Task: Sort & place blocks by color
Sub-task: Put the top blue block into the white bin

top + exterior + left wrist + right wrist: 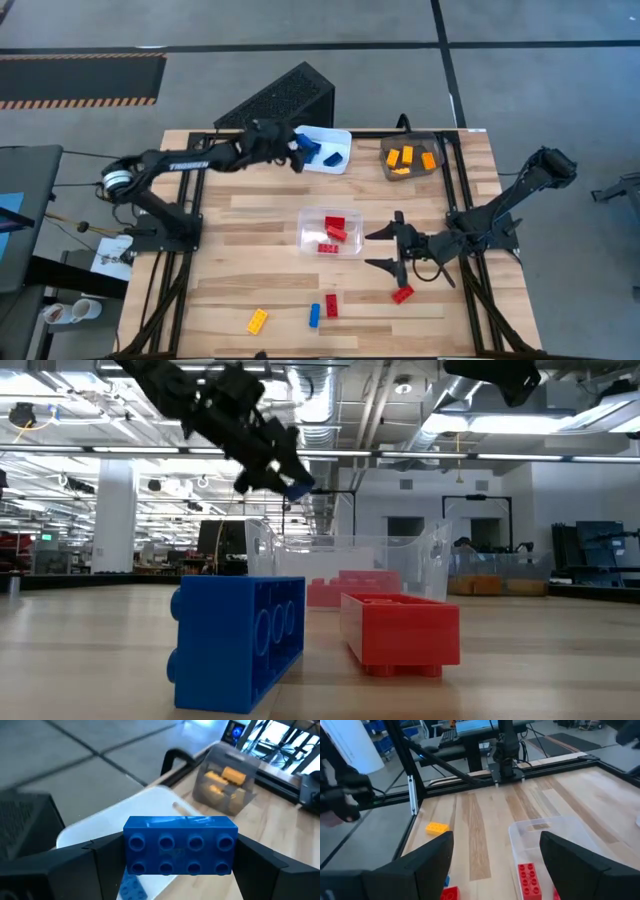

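Note:
In the left wrist view my left gripper [180, 857] is shut on a blue block [180, 845], held over the near-left rim of the white bin [322, 137]. That bin holds other blue blocks [335, 157]. Orange blocks [408, 160] lie in the grey bin [436, 150], and red blocks [333, 233] lie in the clear bin [308, 238]. Loose on the table are a yellow block [258, 320], a blue one [314, 315] and two red ones [331, 305] [402, 294]. My right gripper [382, 249] hangs open right of the clear bin, nothing between its fingers. My left gripper pinches the blue block by its two short ends [131, 845] between its two fingers [85, 865]. The block lies across the gap with its studded face toward the wrist. The fingers come from the table's left, slanting slightly down. The block is lifted clear above the white bin.
Black frame rails [455, 200] run along both sides of the table. A dark perforated box [280, 100] stands just beyond the far edge. Bare wood [240, 215] lies left of the clear bin.

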Motion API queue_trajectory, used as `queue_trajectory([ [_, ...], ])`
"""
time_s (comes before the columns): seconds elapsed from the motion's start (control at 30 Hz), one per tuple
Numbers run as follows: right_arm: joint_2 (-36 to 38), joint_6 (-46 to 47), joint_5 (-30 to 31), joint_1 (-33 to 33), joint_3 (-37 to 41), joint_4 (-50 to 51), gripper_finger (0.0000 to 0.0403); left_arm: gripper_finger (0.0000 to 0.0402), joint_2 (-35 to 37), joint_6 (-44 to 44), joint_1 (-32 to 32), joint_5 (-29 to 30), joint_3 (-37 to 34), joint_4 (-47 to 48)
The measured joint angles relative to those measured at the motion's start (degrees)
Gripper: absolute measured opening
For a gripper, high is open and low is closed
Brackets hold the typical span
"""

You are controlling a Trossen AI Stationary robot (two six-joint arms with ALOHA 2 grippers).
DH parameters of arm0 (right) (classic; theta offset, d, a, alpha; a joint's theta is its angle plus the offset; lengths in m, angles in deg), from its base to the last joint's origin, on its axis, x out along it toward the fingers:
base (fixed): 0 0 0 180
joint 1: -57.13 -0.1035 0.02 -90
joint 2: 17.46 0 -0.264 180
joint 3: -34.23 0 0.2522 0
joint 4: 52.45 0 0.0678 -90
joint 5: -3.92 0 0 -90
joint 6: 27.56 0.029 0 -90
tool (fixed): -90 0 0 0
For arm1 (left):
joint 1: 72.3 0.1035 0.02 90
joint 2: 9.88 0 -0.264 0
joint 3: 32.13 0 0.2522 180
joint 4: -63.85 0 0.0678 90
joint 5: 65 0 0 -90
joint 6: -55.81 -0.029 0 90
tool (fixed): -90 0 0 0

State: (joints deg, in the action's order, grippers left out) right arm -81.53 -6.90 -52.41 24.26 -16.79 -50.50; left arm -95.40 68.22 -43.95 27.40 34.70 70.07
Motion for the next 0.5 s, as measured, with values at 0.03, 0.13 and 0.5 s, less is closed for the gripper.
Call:
queue_trajectory([
  [0.03,0.0,-0.06,0.01,0.02,0.0,-0.05,0.0317,0.0261,-1.4,0.44,1.31,-1.58,0.44,0.02],
  [0.13,0.0,-0.17,0.07,0.0,0.0,0.08,0.0317,0.0261,-5.66,0.76,3.06,-5.44,2.45,0.08],
  [0.5,0.0,-0.17,0.64,-0.04,0.0,0.72,0.0317,0.0301,-16.11,5.41,3.08,-6.15,12.26,3.76],
])
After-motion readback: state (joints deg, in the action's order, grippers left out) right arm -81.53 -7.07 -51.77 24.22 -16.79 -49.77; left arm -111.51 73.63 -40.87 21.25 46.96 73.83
